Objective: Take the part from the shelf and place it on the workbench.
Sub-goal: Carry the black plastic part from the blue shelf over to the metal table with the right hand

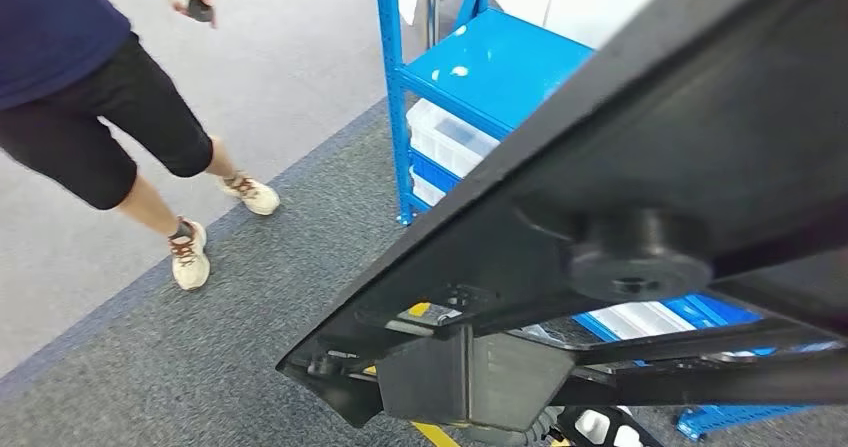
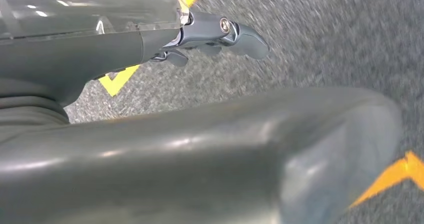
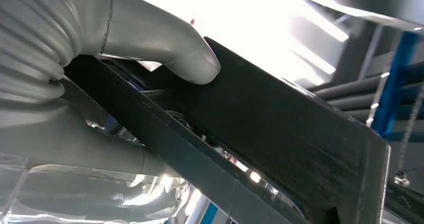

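Observation:
A large flat black part (image 1: 640, 167) with a round boss on its underside is held up close before the head camera, tilted, and hides much of the scene. In the right wrist view my right hand (image 3: 100, 83) grips this black part (image 3: 280, 134), its thumb (image 3: 190, 58) pressed on one face and the other fingers underneath. My left hand (image 2: 150, 144) hangs over the grey carpet with its fingers (image 2: 240, 36) stretched out and nothing in it.
A blue shelf (image 1: 500, 62) stands behind the part, with clear plastic bins (image 1: 450, 137) on its lower levels. At the left a person (image 1: 90, 87) in dark shorts stands on the carpet with a small dark object (image 1: 200, 9) in one hand. Yellow floor marks (image 2: 395, 176) lie below.

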